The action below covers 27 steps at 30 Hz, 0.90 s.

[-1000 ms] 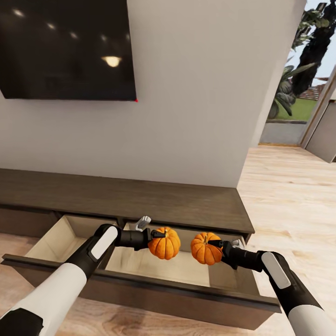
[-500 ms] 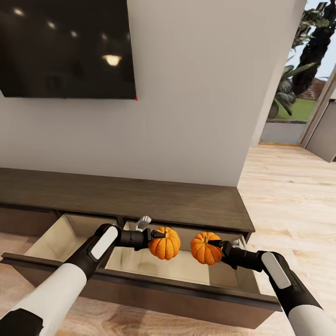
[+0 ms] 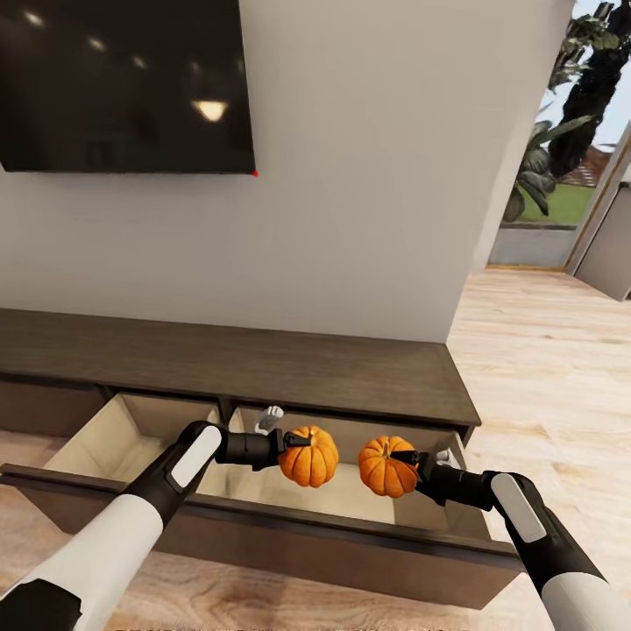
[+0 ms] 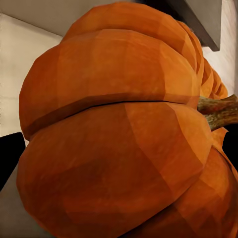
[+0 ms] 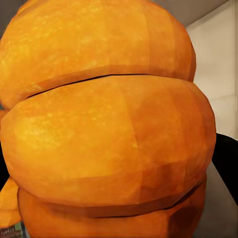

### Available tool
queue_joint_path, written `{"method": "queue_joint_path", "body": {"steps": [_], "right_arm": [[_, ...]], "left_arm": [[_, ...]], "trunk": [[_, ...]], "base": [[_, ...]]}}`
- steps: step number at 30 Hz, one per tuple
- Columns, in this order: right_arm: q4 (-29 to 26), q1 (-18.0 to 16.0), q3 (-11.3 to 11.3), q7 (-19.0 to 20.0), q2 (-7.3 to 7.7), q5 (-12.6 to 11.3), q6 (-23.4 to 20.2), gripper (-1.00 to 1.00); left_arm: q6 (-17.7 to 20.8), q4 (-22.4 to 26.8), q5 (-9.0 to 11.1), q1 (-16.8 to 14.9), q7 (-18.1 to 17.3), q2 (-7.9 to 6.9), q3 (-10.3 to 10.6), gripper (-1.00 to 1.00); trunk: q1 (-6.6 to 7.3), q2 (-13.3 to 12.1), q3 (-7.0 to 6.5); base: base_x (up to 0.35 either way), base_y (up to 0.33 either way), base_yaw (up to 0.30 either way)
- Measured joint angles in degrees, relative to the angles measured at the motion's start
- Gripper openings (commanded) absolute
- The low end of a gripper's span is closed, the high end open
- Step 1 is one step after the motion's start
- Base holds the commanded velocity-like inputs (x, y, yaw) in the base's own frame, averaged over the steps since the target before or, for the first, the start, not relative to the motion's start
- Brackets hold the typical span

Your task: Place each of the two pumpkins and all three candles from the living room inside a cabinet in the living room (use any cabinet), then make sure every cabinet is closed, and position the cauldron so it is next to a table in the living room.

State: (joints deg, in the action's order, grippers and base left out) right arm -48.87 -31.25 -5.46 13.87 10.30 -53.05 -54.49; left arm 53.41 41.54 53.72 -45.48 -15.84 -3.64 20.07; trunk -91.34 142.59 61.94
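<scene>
Pumpkins hang over the open cabinet (image 3: pixel 263 368) drawer: left gripper (image 3: pixel 285 444) clamps the left pumpkin (image 3: pixel 308 457), right gripper (image 3: pixel 410 463) the right pumpkin (image 3: pixel 386 467). We judge nothing stowed yet; pale shapes behind are perhaps candles.

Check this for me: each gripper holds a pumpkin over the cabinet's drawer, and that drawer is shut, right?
Not quite. The drawer is pulled open, as the head view shows. The rest stands: the left gripper and right gripper each hold a pumpkin over it.
</scene>
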Motion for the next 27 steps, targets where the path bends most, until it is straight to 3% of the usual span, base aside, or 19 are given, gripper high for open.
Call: {"method": "queue_joint_path", "body": {"steps": [6, 12, 21, 27], "right_arm": [[0.0, 0.0, 0.0, 0.0, -0.22, 0.0, 0.0, -1.00], [0.0, 0.0, 0.1, 0.0, -0.63, 0.1, 0.0, -1.00], [0.0, 0.0, 0.1, 0.0, -0.88, 0.1, 0.0, -1.00], [0.0, 0.0, 0.1, -1.4, -0.96, 0.0, 0.0, -1.00]], "left_arm": [[-0.2, 0.0, 0.0, 0.0, 0.0, 0.03, 0.0, -1.00], [-2.3, -0.1, 0.0, 0.0, 0.2, 0.14, 0.0, -1.00], [-3.3, 0.0, -0.1, 0.0, 8.0, 0.27, -0.1, -1.00], [-4.0, -0.1, 0.1, 0.0, 9.1, 0.34, 0.1, -1.00]], "trunk": [[-0.46, 0.7, 1.26], [-0.46, 0.7, 1.27], [-0.45, 0.7, 1.27], [-0.46, 0.7, 1.27]], "base": [[0.000, 0.000, 0.000], [0.000, 0.000, 0.000], [0.098, 0.000, 0.000], [0.023, 0.000, 0.000]]}}
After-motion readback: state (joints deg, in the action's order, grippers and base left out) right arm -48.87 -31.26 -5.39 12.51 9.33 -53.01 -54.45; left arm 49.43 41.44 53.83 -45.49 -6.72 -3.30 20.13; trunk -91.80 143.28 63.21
